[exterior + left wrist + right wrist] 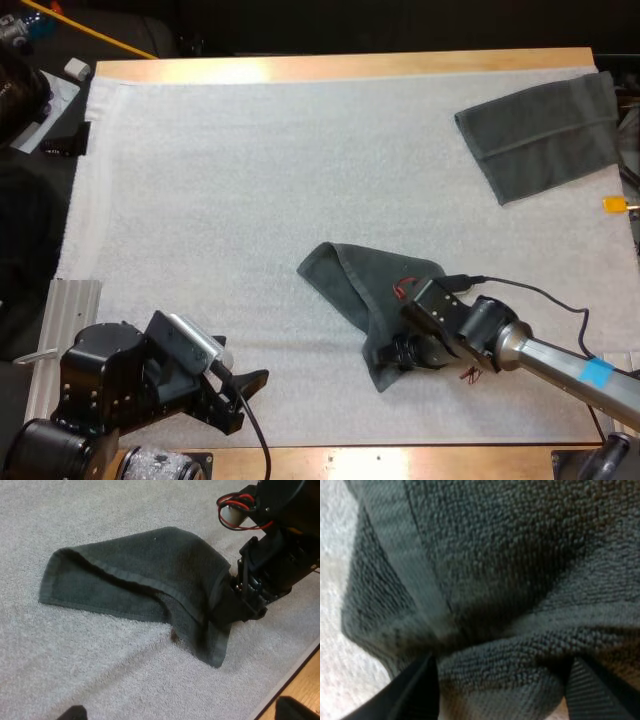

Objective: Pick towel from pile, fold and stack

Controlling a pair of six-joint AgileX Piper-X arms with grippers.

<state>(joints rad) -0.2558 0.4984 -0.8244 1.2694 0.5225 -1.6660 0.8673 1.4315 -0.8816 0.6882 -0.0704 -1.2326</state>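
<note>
1. The towel [350,275] lies on the white mat [250,180], a little toward the mat's near edge and right of the mat's middle. It is loosely doubled, with one flap draped over the rest and a hemmed edge running across the top layer.
2. The right gripper [398,352] is at the end of the towel closest to the mat's near edge. In the right wrist view its two fingers [415,690] press into a bunch of cloth from both sides, so it has a firm pinch on the towel.
3. The left gripper [245,385] waits near the mat's near edge, well apart from the towel. Its fingers stand spread with nothing between them.
4. A folded towel [545,135] lies flat at the mat's far right corner, reaching toward the bench [340,68] edge there.
5. I judge the fold to be the step in hand: the towel is off any pile but is neither flat nor squared.
6. The next move calls for laying the cloth out smooth, probably with the left gripper taking a free corner, so that the hems can meet.
7. The towel's long axis seems to run diagonally, from a blunt corner pointing at the mat's far left down to the pinched, narrower end.
</note>
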